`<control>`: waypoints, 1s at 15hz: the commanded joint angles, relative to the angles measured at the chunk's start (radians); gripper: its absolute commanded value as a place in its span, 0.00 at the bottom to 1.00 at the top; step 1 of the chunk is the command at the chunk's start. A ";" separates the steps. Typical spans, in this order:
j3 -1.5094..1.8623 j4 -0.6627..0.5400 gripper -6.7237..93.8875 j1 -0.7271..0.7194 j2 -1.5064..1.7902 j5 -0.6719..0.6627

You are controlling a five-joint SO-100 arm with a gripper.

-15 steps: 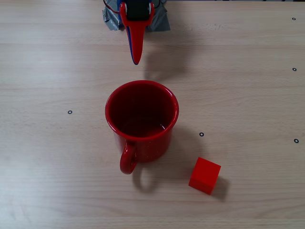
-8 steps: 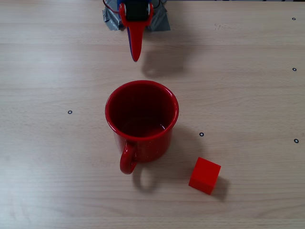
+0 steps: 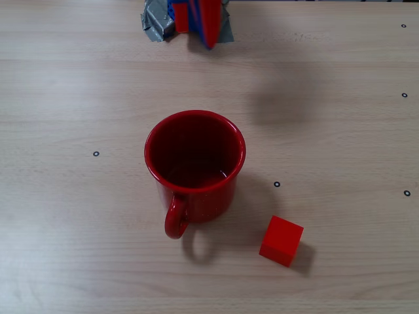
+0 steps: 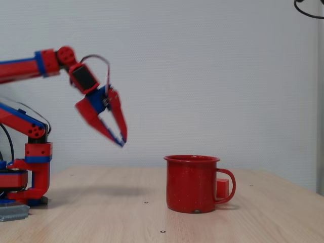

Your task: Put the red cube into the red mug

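The red mug (image 3: 194, 163) stands upright mid-table with its handle toward the near edge, and its inside shows nothing in it. The red cube (image 3: 281, 240) lies on the table to the mug's lower right, apart from it. In a fixed view from the side, the cube (image 4: 221, 188) peeks out behind the handle of the mug (image 4: 192, 183). My red-and-blue gripper (image 4: 122, 140) hangs in the air well left of the mug and above rim height, pointing down, blurred, with its tips together and nothing held. From above, the gripper (image 3: 208, 40) sits at the top edge, far from the cube.
The arm's base (image 4: 31, 172) stands at the far left on a grey tape patch (image 3: 156, 27). Small black dot marks (image 3: 276, 184) are scattered over the wooden table (image 3: 78, 216).
The gripper has risen higher above the table and swung slightly right in the overhead view. Mug and cube have not moved.
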 commanded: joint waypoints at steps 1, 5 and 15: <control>-0.256 0.063 0.07 -0.097 -0.132 0.048; -0.738 0.250 0.07 -0.233 -0.497 0.143; -1.640 0.175 0.07 -0.107 -1.443 0.391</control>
